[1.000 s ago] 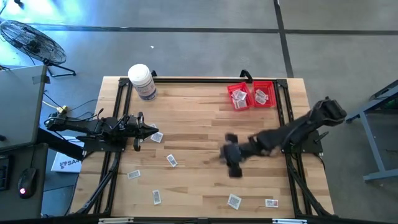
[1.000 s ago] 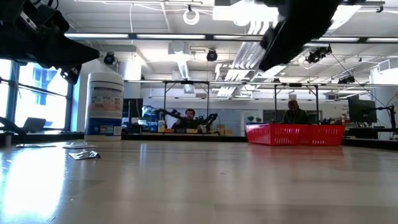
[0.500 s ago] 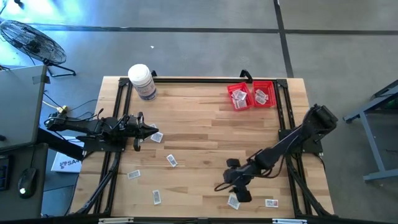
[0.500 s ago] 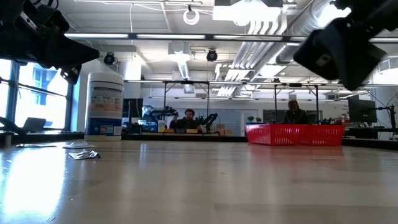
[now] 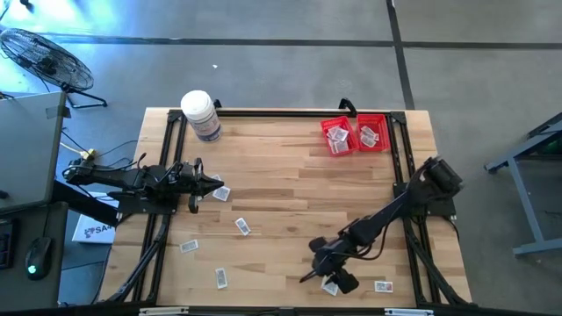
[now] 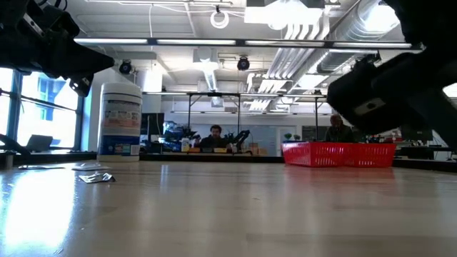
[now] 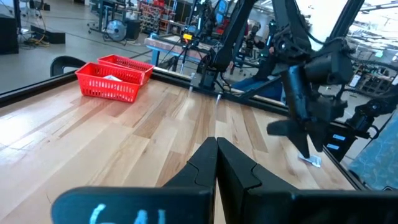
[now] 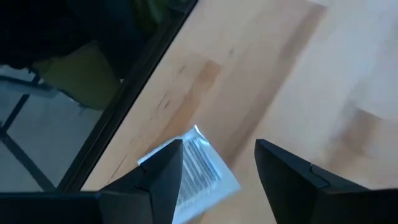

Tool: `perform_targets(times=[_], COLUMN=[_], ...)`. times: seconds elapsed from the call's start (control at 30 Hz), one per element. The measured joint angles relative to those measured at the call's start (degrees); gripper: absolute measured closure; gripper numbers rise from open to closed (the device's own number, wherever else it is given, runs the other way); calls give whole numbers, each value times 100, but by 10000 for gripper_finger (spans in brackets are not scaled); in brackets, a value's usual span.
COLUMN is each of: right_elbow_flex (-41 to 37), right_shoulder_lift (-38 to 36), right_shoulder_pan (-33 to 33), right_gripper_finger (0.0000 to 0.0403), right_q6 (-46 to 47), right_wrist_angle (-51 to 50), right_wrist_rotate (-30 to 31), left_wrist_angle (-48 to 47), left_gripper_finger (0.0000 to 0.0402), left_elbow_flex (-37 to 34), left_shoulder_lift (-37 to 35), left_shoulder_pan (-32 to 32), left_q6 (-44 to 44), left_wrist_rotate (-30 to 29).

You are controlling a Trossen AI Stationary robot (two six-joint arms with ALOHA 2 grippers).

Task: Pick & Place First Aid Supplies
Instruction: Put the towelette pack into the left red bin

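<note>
Several small white packets lie flat on the wooden table: near the left gripper (image 5: 219,193), mid-table (image 5: 242,226), further left (image 5: 188,246), and by the near edge (image 5: 221,278), (image 5: 382,285). My right gripper (image 5: 320,270) hangs open, pointing down, just over one more packet (image 5: 330,285) at the near edge. In the right wrist view that packet (image 8: 198,169) lies below my gripper (image 8: 219,149), partly behind one finger. My left gripper (image 5: 209,184) waits shut at the table's left, its fingers (image 7: 216,155) closed together.
Two red mesh baskets (image 5: 337,137), (image 5: 371,132) with packets in them stand at the far right. A white bottle (image 5: 200,114) stands at the far left. Black frame rails (image 5: 399,175) run along the table's sides. Bare wood lies between the arms.
My right arm has swung from the middle of the table toward the near edge and come down, its gripper tipping to point down over the packet near that edge. The left arm and the packets have stayed put.
</note>
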Motion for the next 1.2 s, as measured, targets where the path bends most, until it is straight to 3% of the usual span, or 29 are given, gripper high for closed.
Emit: perform_targets(times=[0.2,0.47,0.77,1.2], right_elbow_flex=[0,0,-35,-867], right_shoulder_lift=[243,245,245,206], right_shoulder_pan=[100,473,610,-91], right_gripper_finger=[217,230,231,231], right_q6=[-411,-779,-755,-340], right_wrist_angle=[337,256,114,714], right_wrist_rotate=[9,1094,1635,2348], left_wrist_angle=[1,1,1,0], left_gripper_finger=[401,401,401,401], left_elbow_flex=[0,0,0,0], left_shoulder_lift=[0,-1,-2,-2], left_shoulder_pan=[0,0,0,0], left_q6=[0,0,2,1], left_wrist_rotate=[0,0,0,-1])
